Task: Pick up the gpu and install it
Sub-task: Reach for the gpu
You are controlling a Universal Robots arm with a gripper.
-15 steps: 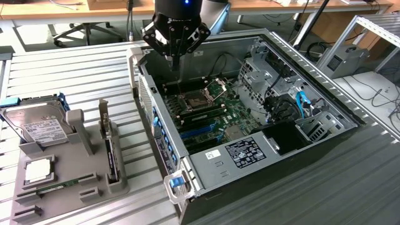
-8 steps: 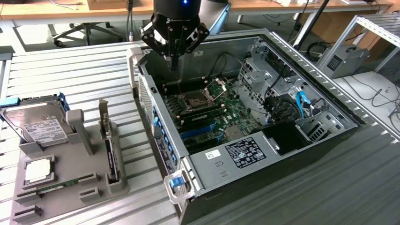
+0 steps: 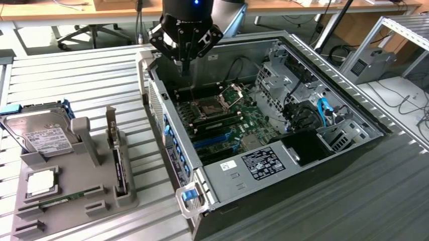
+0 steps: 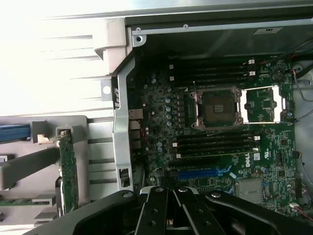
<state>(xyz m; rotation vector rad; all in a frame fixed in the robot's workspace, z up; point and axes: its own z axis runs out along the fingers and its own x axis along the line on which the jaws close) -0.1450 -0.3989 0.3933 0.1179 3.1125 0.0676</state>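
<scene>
Gpu stands on edge in its grey holder on the counter.
The hand, shut and empty, hangs over the open computer case, whose wall lies between them.

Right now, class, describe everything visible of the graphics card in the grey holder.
The graphics card is a thin flat board, green on one face, dark on the other, with a long silver metal bracket at one end. It stands on edge in a slot of the grey holder, outside the computer case. Only the holder touches it; the shut pincer hangs over the case.
</scene>
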